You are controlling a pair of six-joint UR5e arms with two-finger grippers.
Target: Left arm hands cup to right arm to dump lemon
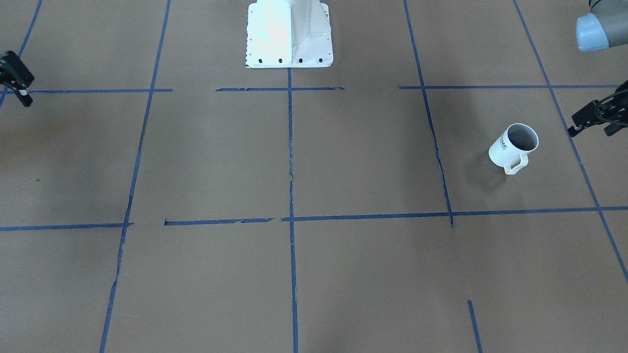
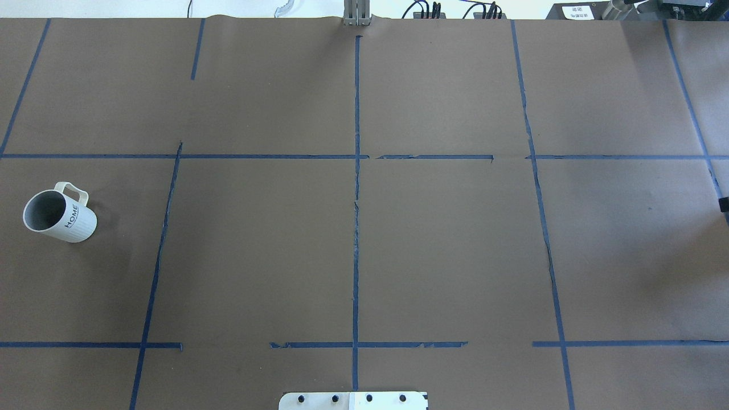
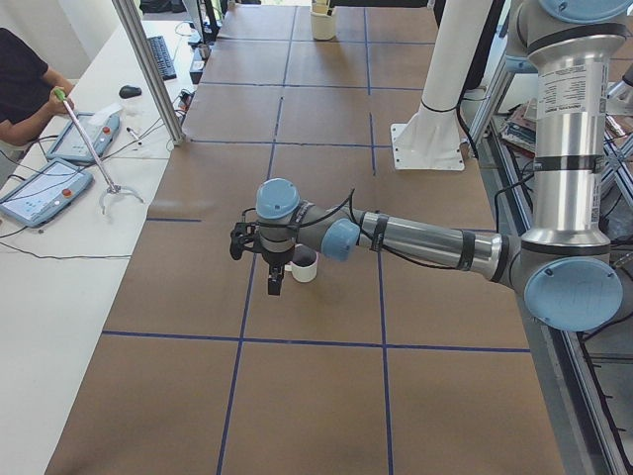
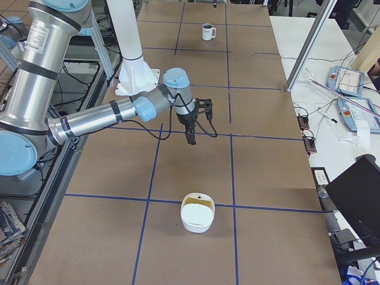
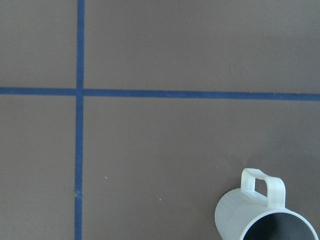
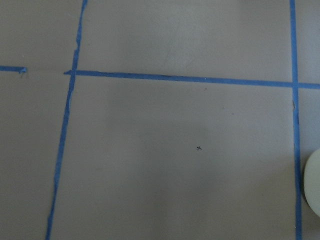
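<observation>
The white ribbed cup point(image 1: 513, 147) stands upright on the brown table, handle toward the operators' side. It also shows in the overhead view point(image 2: 60, 213), the exterior left view point(image 3: 304, 263), far off in the exterior right view point(image 4: 208, 31) and in the left wrist view point(image 5: 260, 215). Its grey inside shows no lemon; the lemon is hidden or out of view. My left gripper point(image 1: 591, 131) hovers just beside the cup, jaws apart and empty. My right gripper point(image 1: 19, 93) hangs at the far opposite side, cut by the view's edge; it is open.
A white bowl point(image 4: 198, 212) sits on the table near the right arm's end, and its rim shows in the right wrist view point(image 6: 315, 190). A white stand is at the middle of the table's long edge. Blue tape lines grid the brown surface.
</observation>
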